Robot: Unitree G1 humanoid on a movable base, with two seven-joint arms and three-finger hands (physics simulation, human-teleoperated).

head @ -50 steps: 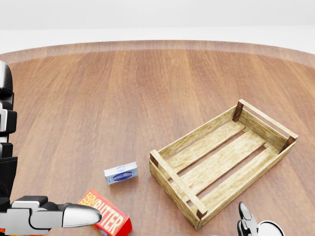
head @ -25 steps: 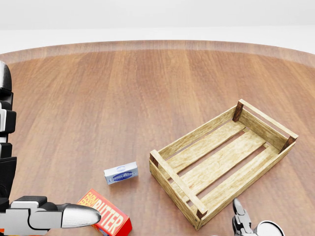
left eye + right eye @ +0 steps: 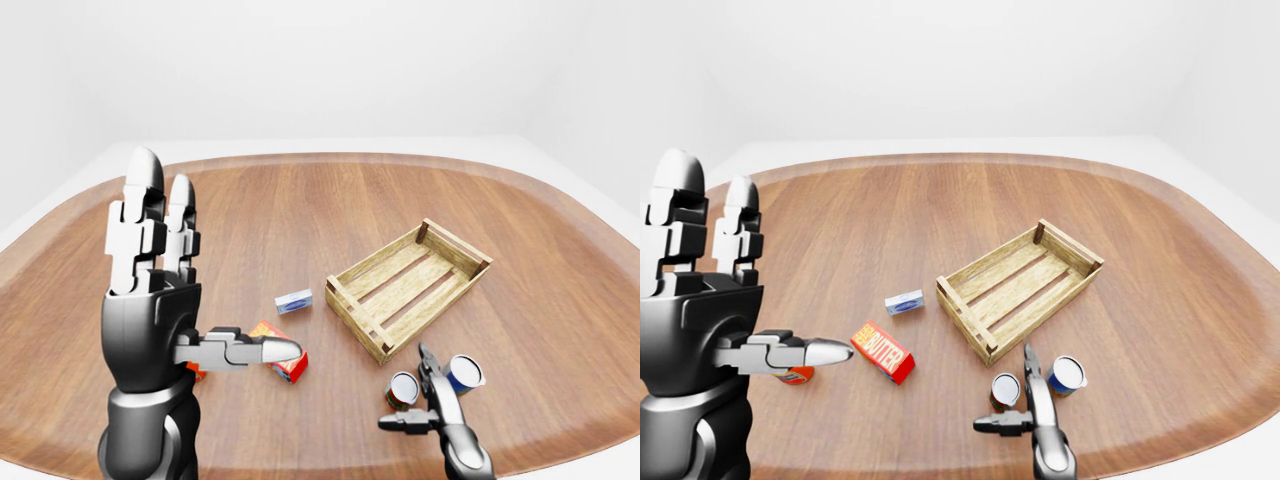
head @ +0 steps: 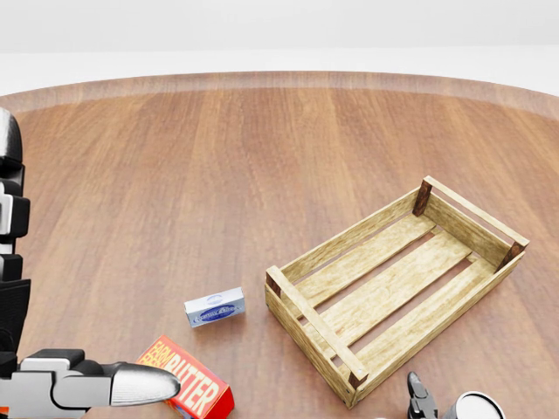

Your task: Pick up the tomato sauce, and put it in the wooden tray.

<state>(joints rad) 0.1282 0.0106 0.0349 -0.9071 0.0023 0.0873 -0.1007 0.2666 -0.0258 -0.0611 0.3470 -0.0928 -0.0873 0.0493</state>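
A round wooden table (image 3: pixel 300 200) fills the eye views. The wooden tray (image 3: pixel 408 286) lies right of centre, slanted, its slatted bottom bare.

Low in the right-eye view two cans stand upright, near each other, just below the tray's lower corner. The left one has a red-and-green label and is the tomato sauce (image 3: pixel 1005 391); the one to its right is a blue can (image 3: pixel 1067 375). Both rest on the table, outside the tray.

The right hand (image 3: pixel 1028 400) rises from the bottom edge between the two cans. Its fingers (image 3: pixel 1029 366) point up the frame and its thumb sticks out to the left, under the tomato sauce. The hand is spread open and grips nothing; whether it touches either can, I cannot tell. In the head view only a fingertip and the rim of the blue can show at the bottom edge.

The left hand (image 3: pixel 150 300) stands large at the left of the left-eye view, palm raised, fingers straight up, thumb pointing right. It is wide open and empty.

A red butter box (image 3: pixel 883 352) lies on the table left of the tray, partly behind the thumb in the left-eye view. A small blue-and-white box (image 4: pixel 214 307) lies between butter and tray, a little higher in the frame. Something orange (image 3: pixel 795 375) shows under the left thumb, too hidden to name.
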